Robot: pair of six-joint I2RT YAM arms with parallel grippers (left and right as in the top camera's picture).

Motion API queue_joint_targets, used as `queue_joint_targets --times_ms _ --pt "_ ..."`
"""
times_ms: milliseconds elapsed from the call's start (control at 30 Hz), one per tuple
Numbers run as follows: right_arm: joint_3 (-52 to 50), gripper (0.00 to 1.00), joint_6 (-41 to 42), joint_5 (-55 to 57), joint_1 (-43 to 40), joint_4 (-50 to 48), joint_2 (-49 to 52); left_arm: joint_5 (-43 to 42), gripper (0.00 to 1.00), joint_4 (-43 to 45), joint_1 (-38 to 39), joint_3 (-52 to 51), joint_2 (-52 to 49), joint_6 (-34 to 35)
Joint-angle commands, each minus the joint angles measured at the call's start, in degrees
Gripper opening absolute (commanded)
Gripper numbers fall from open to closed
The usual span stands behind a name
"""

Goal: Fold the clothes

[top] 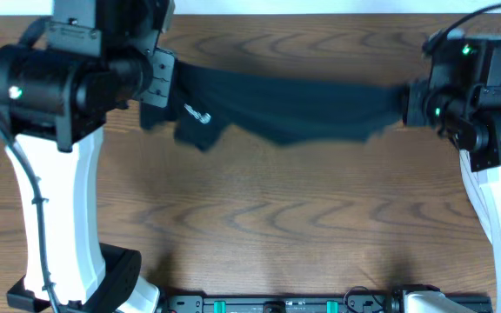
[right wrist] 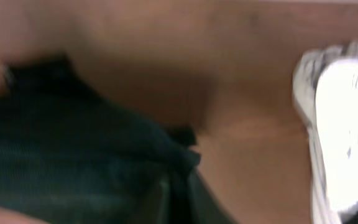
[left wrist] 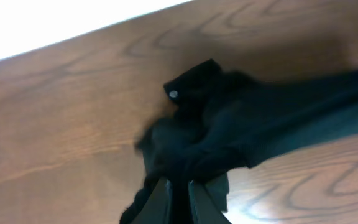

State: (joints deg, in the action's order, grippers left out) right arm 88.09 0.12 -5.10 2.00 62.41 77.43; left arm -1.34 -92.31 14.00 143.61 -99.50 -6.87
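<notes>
Overhead shows the black shirt (top: 277, 109) strung out in a band across the far side of the tabletop (top: 277, 226), running from about 10 o'clock to 2 o'clock. Its lower edge sags loosely toward the middle. I cannot tell from here whether that edge brushes the wood or hangs just clear of it.

My left pincer (top: 159, 83) sits at the 10 o'clock end. In its wrist view the two fingers are nearly together, with a wad of dark cloth bunched between them, so I read it as clamped on the shirt. A small white mark (top: 198, 115) shows on the fabric just beside that grip.

My right pincer (top: 404, 103) holds the 2 o'clock end. Its wrist view is blurred, but dark cloth runs right up between closely set fingers, and the band pulls straight to it. A white shape (right wrist: 337, 137) at 3 o'clock in that view is too smeared to identify.

As for progress, I judge this as early. The garment is picked up and stretched sideways, but I see no crease or layered fold in it. Laying it flat, bringing in the sleeves and doubling the body all seem left to do.
</notes>
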Motion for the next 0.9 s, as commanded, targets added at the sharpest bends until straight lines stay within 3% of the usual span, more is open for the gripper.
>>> queue_joint_targets --times_ms 0,333,567,867 --pt "0.8 0.24 -3.7 0.3 -0.4 3.7 -0.6 0.4 0.07 -4.5 0.1 -1.4 -0.1 3.6" --pt "0.8 0.25 -1.1 -0.9 -0.4 5.0 -0.4 0.5 0.06 -4.5 0.1 -1.5 1.6 4.0" --pt "0.7 0.29 -0.9 -17.7 0.3 4.5 5.0 0.5 0.06 -4.4 0.1 -1.5 2.8 4.0" --pt "0.6 0.42 -5.2 -22.8 14.0 4.5 16.8 0.5 0.06 0.2 0.1 -1.3 5.0 4.2"
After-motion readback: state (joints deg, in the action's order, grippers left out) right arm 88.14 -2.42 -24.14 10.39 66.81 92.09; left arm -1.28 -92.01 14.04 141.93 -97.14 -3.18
